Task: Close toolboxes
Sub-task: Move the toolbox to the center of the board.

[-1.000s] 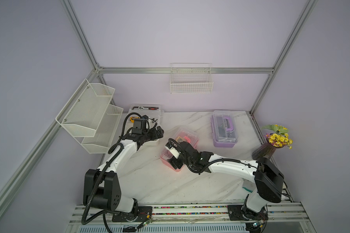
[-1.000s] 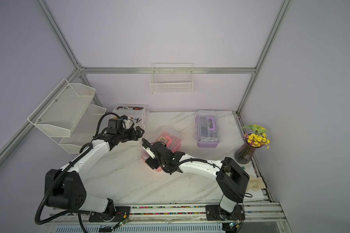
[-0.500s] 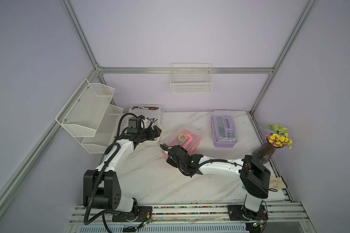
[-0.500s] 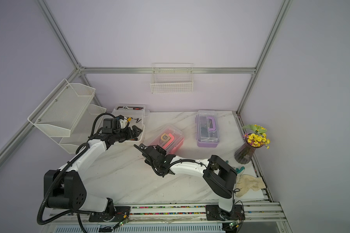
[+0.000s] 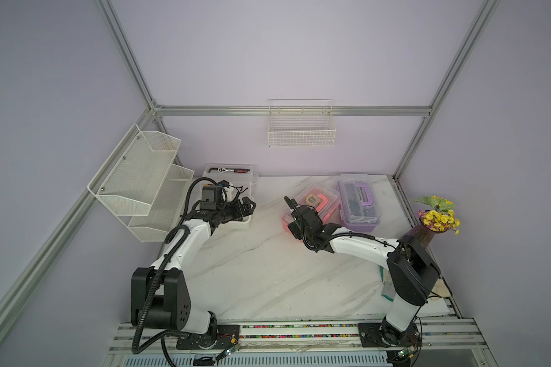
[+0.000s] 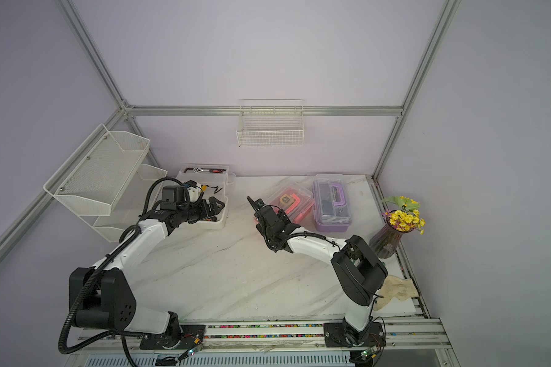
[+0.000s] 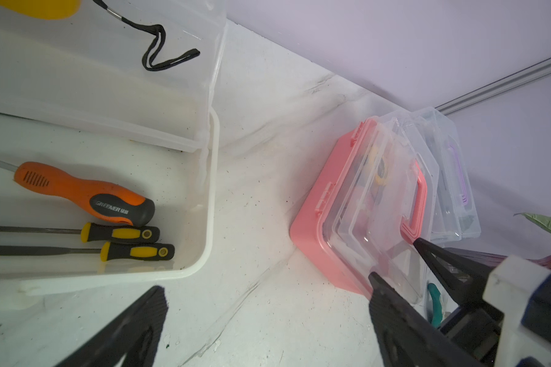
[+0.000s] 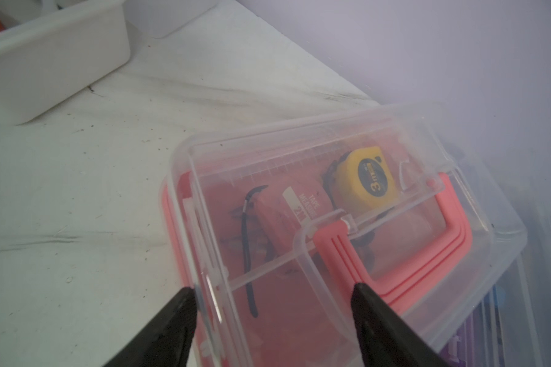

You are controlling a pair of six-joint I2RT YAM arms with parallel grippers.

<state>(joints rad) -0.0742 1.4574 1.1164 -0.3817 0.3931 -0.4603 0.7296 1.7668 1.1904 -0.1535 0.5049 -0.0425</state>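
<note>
Since 1 second ago, the pink rectangular plastic toolbox with a clear lid (image 5: pixel 312 203) has shifted across the white marble-pattern tabletop (image 5: pixel 252 270) toward the back right. It now lies just beside the purple rectangular plastic toolbox with a clear lid (image 5: pixel 358 203); whether they touch cannot be told. The right arm has followed it.

1. Right gripper (image 8: pixel 271 289): jaws spread, at the near end of the pink toolbox. In the right wrist view, 1 finger stands at the lid's outer edge and 1 over the lid next to the pink handle (image 8: pixel 334 244). Nothing is pinched. Contact with the lid cannot be confirmed.
2. Left gripper (image 7: pixel 266 282): jaws spread fully, empty, poised by the near corner of the white rectangular plastic toolbox (image 7: pixel 211 190).

Task status, as judged:
- Purple toolbox: lid down, handle flat. Treated as closed.
- Pink toolbox: lid lies on the base, with a yellow tape measure (image 8: pixel 366 181) visible through it. Whether the pink side latches (image 7: pixel 323 198) are snapped cannot be told, so a press-down may remain.
- White toolbox: open. Its clear lid (image 7: pixel 109 79) is folded back toward the wall, and an orange-handled screwdriver (image 7: pixel 83 190) lies in the base. This lid is not yet swung down, and the left arm is best placed for it.

Estimated progress: 2 of 3 lids down.
</note>
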